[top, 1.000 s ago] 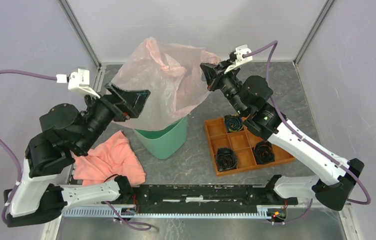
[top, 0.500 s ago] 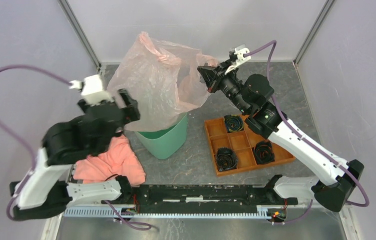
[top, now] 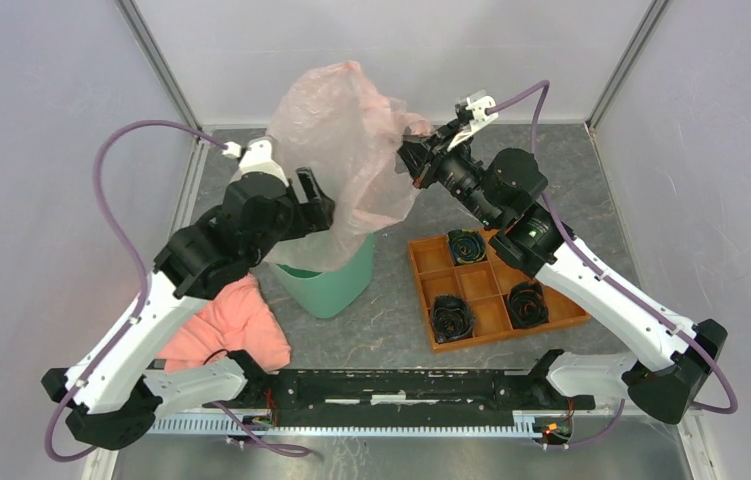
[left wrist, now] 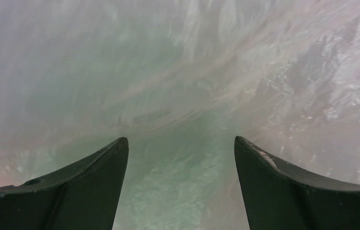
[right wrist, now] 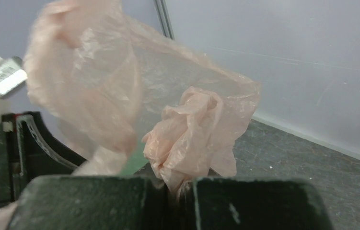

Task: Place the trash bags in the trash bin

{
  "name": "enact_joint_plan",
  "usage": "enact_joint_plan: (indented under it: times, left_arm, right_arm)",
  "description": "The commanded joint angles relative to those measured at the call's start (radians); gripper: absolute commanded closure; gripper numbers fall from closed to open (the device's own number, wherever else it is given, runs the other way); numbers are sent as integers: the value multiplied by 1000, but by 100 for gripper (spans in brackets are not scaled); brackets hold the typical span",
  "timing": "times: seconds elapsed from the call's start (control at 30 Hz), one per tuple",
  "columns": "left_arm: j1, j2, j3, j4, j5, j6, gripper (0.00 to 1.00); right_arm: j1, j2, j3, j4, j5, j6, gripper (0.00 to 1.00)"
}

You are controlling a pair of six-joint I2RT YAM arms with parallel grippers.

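Note:
The pale pink see-through trash bag [top: 336, 150] hangs billowed over the mint-green trash bin [top: 331, 280], its lower part above the bin's mouth. My right gripper [top: 413, 158] is shut on a bunched edge of the bag [right wrist: 192, 129], held high at the bag's right side. My left gripper [top: 313, 200] is open and pressed against the bag's left side above the bin's rim. In the left wrist view both fingers [left wrist: 91, 191] stand wide apart with only bag film [left wrist: 182, 96] before them, green showing through it.
A salmon-pink cloth [top: 223, 325] lies on the table left of the bin, under my left arm. An orange compartment tray [top: 496, 312] with dark rosette objects sits right of the bin. Enclosure walls and corner posts stand close behind the bag.
My left arm swung right and down from beside the cloth to the bag's left side. The bag has been pushed taller and narrower. My right gripper has kept its hold, barely moving.

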Motion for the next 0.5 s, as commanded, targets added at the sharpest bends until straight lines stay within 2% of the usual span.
enact_joint_plan:
  times: [0.0, 0.1, 0.27, 0.47]
  left_arm:
    - [10, -38, -143, 313, 344, -26, 12]
    - [11, -98, -303, 440, 369, -116, 12]
    - [13, -222, -539, 515, 279, -232, 13]
    - [13, -299, -515, 400, 195, -204, 8]
  right_arm:
    - [-2, -28, 12, 29, -24, 21, 99]
    - [-1, -12, 7, 39, -61, 43, 99]
    - [-1, 45, 20, 47, -162, 83, 99]
    - [29, 156, 101, 6, -323, 84, 99]
